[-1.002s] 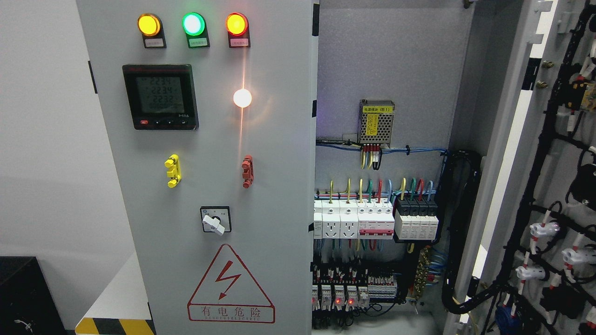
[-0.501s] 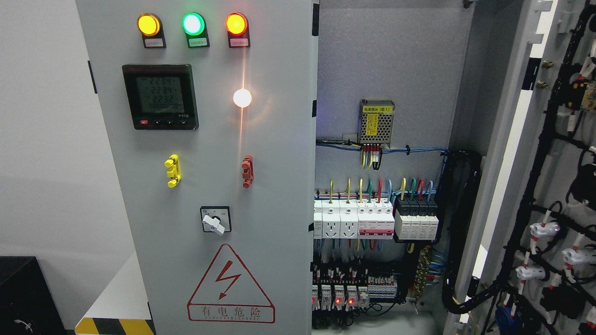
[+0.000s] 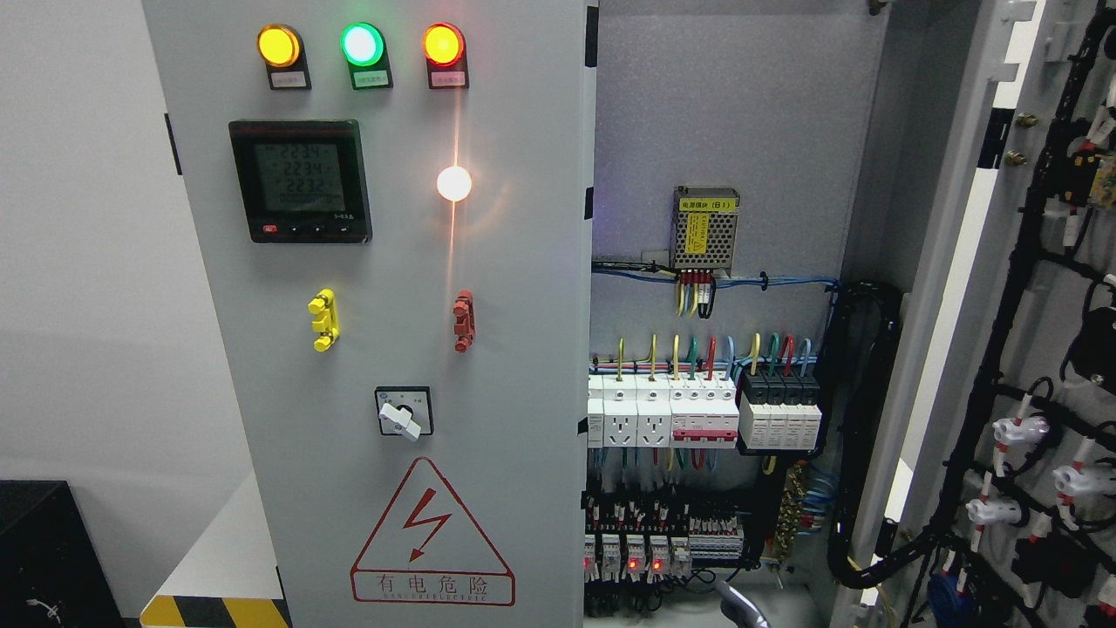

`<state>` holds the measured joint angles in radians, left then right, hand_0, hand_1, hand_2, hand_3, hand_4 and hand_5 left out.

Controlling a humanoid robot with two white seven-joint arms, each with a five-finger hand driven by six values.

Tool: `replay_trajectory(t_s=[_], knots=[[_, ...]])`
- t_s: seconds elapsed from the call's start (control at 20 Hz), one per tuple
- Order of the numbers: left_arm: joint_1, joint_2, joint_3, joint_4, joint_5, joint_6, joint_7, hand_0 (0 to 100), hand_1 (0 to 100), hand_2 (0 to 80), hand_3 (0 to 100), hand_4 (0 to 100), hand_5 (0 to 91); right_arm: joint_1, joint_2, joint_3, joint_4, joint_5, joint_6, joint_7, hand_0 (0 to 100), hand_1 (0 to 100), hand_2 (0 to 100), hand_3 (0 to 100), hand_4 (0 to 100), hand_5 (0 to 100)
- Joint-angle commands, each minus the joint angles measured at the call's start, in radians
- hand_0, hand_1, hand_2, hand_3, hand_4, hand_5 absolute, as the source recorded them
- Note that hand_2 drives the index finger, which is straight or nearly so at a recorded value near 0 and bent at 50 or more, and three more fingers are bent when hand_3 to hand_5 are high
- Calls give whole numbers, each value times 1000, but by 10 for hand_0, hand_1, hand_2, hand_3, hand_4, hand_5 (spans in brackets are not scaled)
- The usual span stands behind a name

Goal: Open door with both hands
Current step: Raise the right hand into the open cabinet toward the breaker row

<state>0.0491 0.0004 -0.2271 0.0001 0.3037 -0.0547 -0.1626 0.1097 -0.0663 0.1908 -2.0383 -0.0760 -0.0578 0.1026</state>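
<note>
A sliver of a robot hand (image 3: 741, 606) showed at the bottom edge, below the open cabinet interior (image 3: 715, 262) — too little of it in view to tell whether its fingers were spread or curled, or which arm it perhaps belonged to. It seemed to touch nothing. The right door (image 3: 1029, 349) stood swung wide to the right of the interior, its wired inner face showing. The left door (image 3: 392, 262) — with its lamps, meter and warning triangle — stood shut left of the interior.

Grey metallic robot hand (image 3: 741, 604) tip, glossy.
</note>
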Motion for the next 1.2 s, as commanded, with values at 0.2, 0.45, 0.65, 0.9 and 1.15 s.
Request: replay_trajectory(t_s=[0.2,0.45,0.65,0.9,1.15], knots=[[0,20,0,-26,0,0,0,0,0,0,0,0,0,-182,49,2,7,1,119,2,0,0,0,0,0,0],[0,20,0,-26,0,0,-2,0,0,0,0,0,0,-248,49,7,15,-1,168,2,0,0,0,0,0,0],[2,20,0,-26,0,0,-2,0,0,0,0,0,0,-303,78,12,45,-2,197,3,0,0,0,0,0,0],[3,21,0,-26,0,0,-2,0,0,0,0,0,0,-378,86,27,95,-51,231,3,0,0,0,0,0,0],[2,20,0,-26,0,0,-2,0,0,0,0,0,0,-462,86,27,171,-97,250,3,0,0,0,0,0,0]])
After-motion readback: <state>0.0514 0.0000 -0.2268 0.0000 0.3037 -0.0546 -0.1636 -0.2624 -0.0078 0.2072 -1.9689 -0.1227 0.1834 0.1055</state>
